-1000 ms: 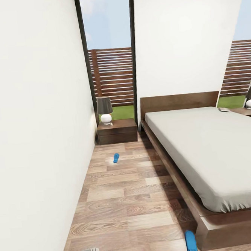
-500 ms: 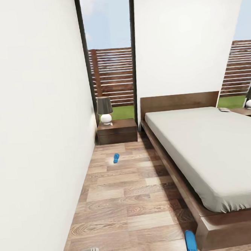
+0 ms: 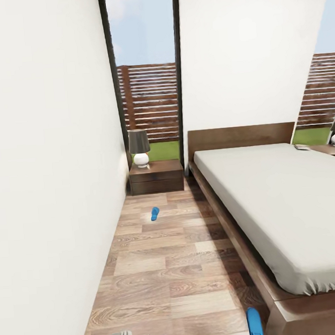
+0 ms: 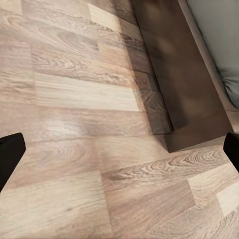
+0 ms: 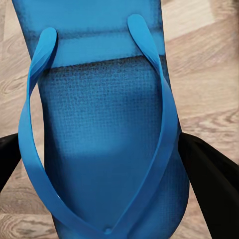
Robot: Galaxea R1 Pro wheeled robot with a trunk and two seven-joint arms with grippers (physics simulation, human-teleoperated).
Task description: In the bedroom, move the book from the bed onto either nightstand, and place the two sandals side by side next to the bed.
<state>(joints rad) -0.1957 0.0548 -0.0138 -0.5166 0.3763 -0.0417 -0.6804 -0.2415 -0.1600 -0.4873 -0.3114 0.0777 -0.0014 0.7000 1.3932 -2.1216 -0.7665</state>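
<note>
The right gripper (image 5: 107, 164) clasps one sandal (image 5: 99, 124) between its fingers.

Readable text: none is showing anywhere.
Sandal (image 5: 107, 134) sole: carrying no brand or number.
Nightstand (image 3: 156, 177) at 12 o'clock: bearing no label.
Far bedside item at 2 o'clock: too small to read.
</note>
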